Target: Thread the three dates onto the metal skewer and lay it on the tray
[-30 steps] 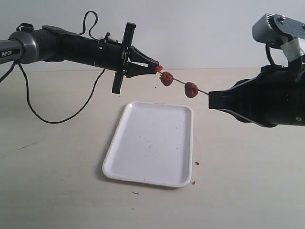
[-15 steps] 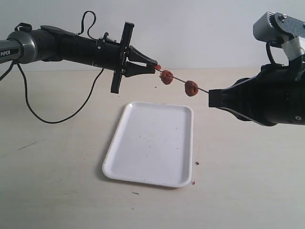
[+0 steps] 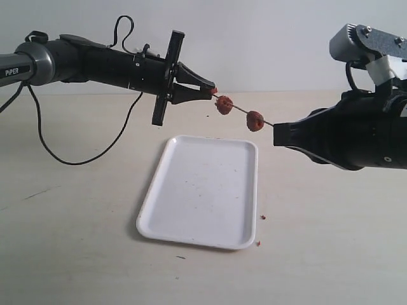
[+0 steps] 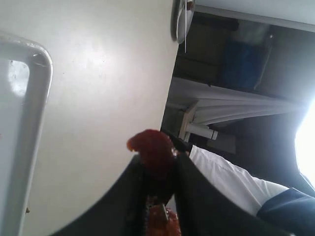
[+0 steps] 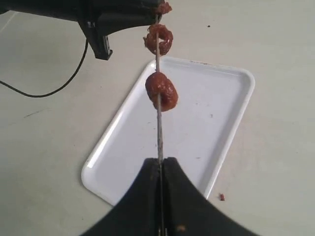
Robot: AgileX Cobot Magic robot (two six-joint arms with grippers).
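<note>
your right gripper (image 5: pixel 160 169), clamped on the metal skewer (image 5: pixel 159 132), has edged toward your left gripper (image 3: pixel 206 91), which pinches the third date (image 4: pixel 152 150) at the tip; threading is underway. two dates (image 3: pixel 224 105) hang threaded, in the air over the tray's (image 3: pixel 191 235) far edge.

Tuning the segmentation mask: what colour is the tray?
Plain white; the tray shows best in the right wrist view.

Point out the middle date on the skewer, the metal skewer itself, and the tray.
middle date (image 3: pixel 224 105), exterior view, centre of the fruit.
metal skewer (image 5: pixel 158 64), right wrist view, bare rod beside the middle date.
tray (image 3: pixel 203 187), exterior view, bare white floor.
</note>
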